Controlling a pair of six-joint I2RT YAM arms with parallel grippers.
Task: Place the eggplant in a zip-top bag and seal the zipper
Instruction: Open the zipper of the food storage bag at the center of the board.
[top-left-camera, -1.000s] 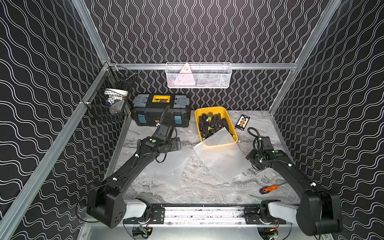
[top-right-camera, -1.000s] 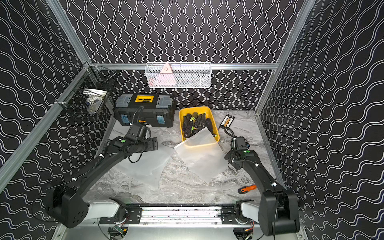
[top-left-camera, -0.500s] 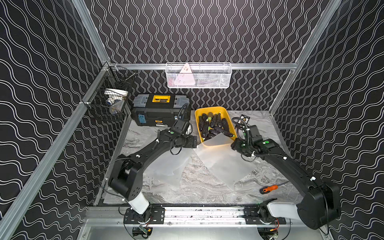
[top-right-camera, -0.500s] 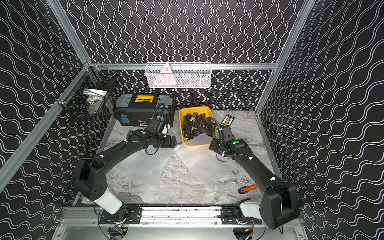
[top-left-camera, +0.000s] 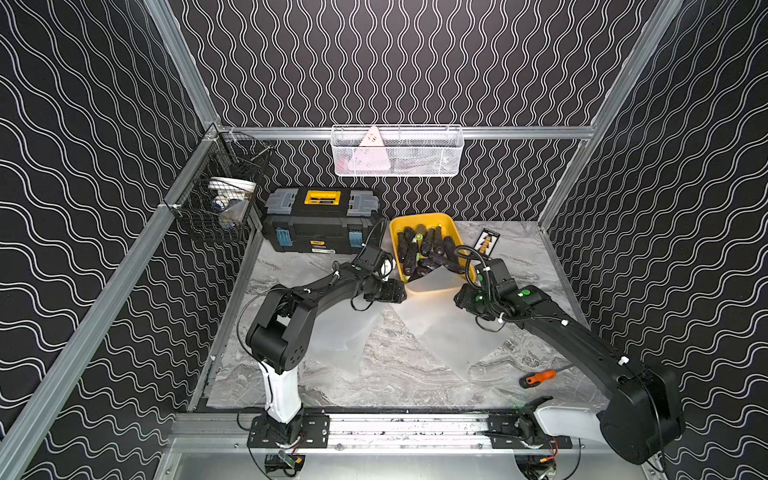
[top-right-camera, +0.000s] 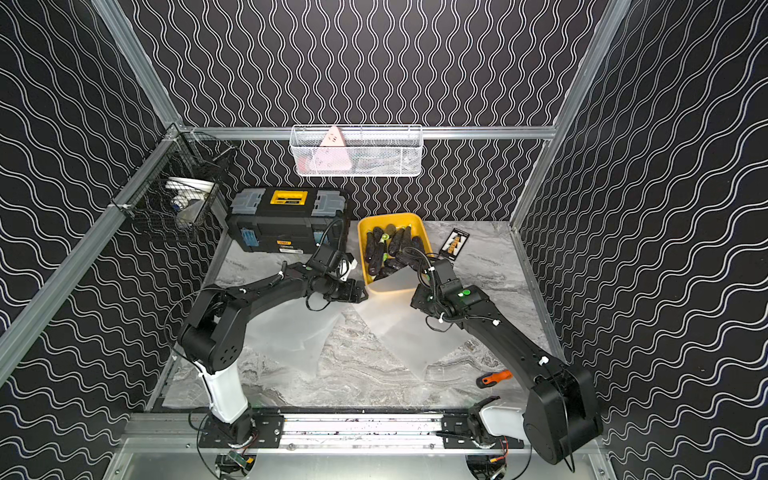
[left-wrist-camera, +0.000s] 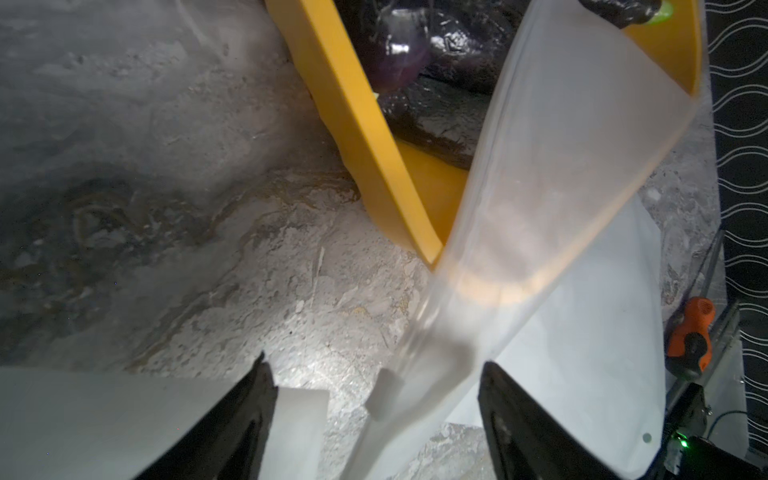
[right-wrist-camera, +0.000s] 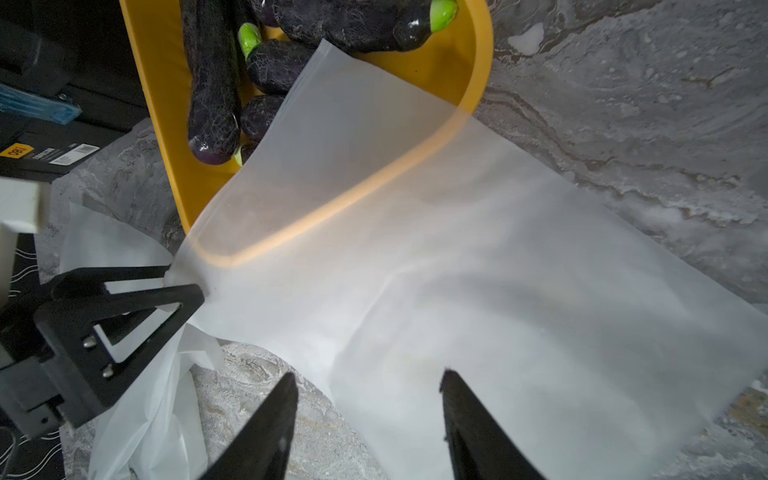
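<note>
Both wrist cams, unlike tops, show bag (right-wrist-camera: 415, 270) corner btwn left tool (right-wrist-camera: 185, 281) tips.

The eggplants (top-left-camera: 424, 249) are long, glossy and dark purple with green caps, piled in the yellow bin (top-left-camera: 419, 217) at the back of the tabletop (top-left-camera: 395, 374). The zip-top bag (top-left-camera: 440, 328) is frosted, translucent and flat. It lies on the tabletop with one corner draped up over the bin's near rim onto the eggplants. Its neighbouring corner sits between the spread fingers of my left gripper (left-wrist-camera: 372, 358).
</note>
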